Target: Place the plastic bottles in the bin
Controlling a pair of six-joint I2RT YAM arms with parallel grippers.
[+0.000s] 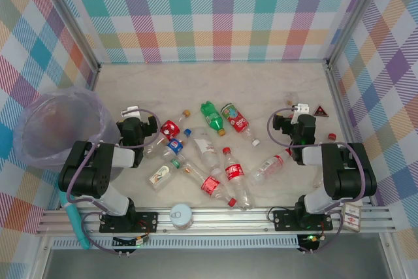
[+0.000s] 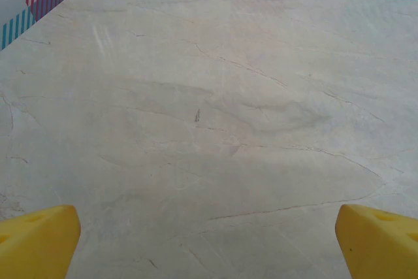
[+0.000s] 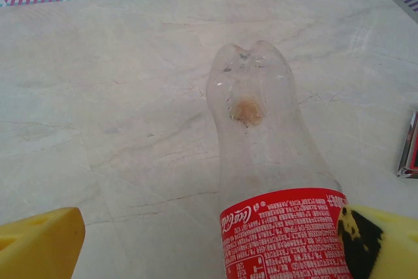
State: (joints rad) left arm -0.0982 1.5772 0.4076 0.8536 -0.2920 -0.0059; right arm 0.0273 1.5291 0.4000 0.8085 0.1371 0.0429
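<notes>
At the far left stands the bin point(image 1: 32, 143), a round bucket lined with a thin lilac bag, on the left edge of the pale worktop point(image 1: 261, 83). Just to its right is the left tool point(image 1: 138, 124); in its wrist view the left tool point(image 2: 209, 240) is released, its yellow fingers point(image 2: 39, 240) spread wide with bare worktop between them. Right of that the plastic bottles lie scattered across the middle, all on their sides and outside the bin: a short red-labelled bottle point(image 1: 170, 128) with a blue-labelled bottle point(image 1: 175, 146) just below it, a clear bottle with a green cap point(image 1: 162, 174) nearer the arms, a green bottle point(image 1: 211, 117) beside a red-labelled one point(image 1: 236, 119) farther back, and two more red-labelled bottles point(image 1: 210, 185) point(image 1: 235, 174) close together in front. A white canister point(image 1: 181, 214) sits at the near edge between the arm bases. Another clear bottle point(image 1: 271, 166) lies towards the right arm. The right tool point(image 1: 297, 122) is released too: in its wrist view the right tool point(image 3: 215, 233) has a clear red-labelled bottle point(image 3: 261, 155) on the worktop below and beyond its fingers, touching neither. A small red triangle point(image 1: 320, 110) lies near the right wall.
</notes>
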